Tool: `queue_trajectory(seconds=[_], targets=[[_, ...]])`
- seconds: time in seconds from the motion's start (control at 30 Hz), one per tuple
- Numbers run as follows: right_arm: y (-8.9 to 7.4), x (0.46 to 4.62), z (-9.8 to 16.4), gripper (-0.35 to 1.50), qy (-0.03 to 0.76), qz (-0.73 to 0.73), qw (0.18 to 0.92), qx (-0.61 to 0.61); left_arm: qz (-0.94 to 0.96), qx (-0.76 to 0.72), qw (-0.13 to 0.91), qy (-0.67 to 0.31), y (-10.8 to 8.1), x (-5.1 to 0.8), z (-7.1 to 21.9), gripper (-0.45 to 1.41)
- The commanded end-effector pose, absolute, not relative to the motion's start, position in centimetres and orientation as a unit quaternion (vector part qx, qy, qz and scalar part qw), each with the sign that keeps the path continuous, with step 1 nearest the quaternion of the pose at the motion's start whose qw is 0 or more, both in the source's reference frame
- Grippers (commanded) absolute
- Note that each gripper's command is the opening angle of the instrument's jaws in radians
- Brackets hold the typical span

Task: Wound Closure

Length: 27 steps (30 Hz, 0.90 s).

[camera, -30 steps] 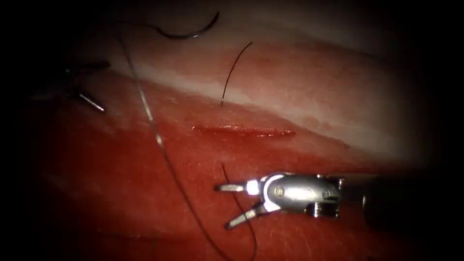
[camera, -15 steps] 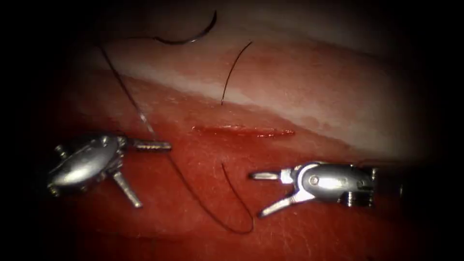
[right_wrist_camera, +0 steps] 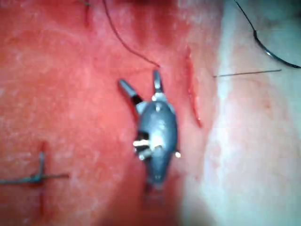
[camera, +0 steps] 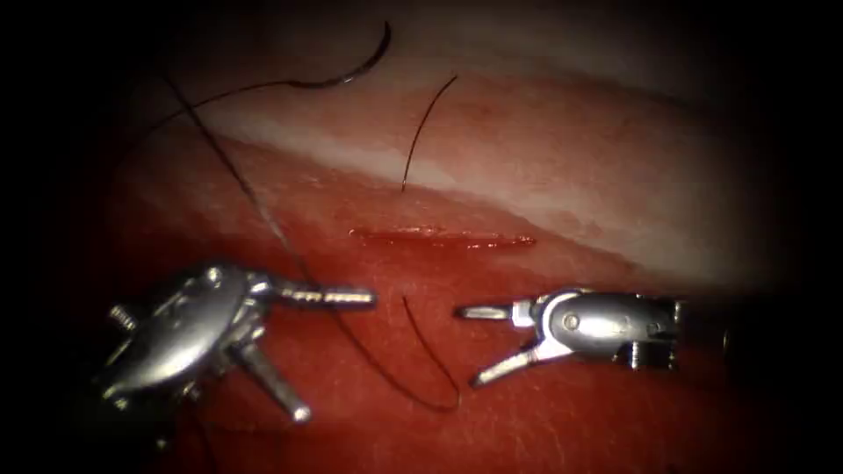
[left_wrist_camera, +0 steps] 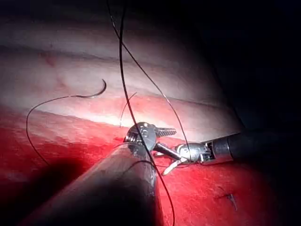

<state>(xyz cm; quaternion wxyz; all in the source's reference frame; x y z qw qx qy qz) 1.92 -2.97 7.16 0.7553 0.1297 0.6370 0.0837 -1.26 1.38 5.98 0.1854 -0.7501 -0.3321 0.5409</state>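
The cut [camera: 439,237] runs across the tissue [camera: 571,175]. The curved needle [camera: 360,63] lies free on the pale tissue beyond the cut, to its left; neither tool holds it and it is not in the tissue. Its thread [camera: 263,219] runs down past the cut's left end, loops and enters the tissue at a point below the cut. A free thread end [camera: 426,123] rises from above the cut. My left tool [camera: 335,355] is open beside the thread, holding nothing. My right tool [camera: 466,347] is open and holds nothing. The right wrist view shows those open jaws, right tool [right_wrist_camera: 139,80], beside the cut [right_wrist_camera: 193,101].
The near tissue [camera: 527,421] is red. An older stitch with cut thread ends [right_wrist_camera: 40,176] sits away from the cut. In the left wrist view the needle [left_wrist_camera: 96,92] lies on pale tissue, and the thread [left_wrist_camera: 123,70] crosses in front of both tools.
The left tool came in from the far left and moved right toward the thread, jaws open. The right tool drew back to the right. The thread loop has shifted up.
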Motion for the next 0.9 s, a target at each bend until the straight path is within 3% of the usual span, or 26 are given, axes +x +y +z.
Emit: queue_trajectory(seconds=[0.03, 0.57, 0.8, 0.9], targets=[[-3.00, 2.00, 7.22, 1.09, 0.638, 0.083, 0.754, 0.130, 0.539, -0.751, 0.189, -0.330, 1.43, -1.31, 6.06, 0.62], [-3.03, 2.04, 7.27, 1.13, 0.637, 0.082, 0.755, 0.127, 0.505, -0.763, 0.241, -0.322, 1.69, -1.25, 5.78, 0.59], [-3.02, 2.04, 7.29, 1.13, 0.637, 0.083, 0.756, 0.127, 0.499, -0.761, 0.250, -0.329, 1.70, -1.27, 5.72, 0.52], [-3.03, 2.05, 7.29, 1.14, 0.637, 0.082, 0.756, 0.127, 0.497, -0.758, 0.256, -0.335, 1.70, -1.26, 5.72, 0.41]])
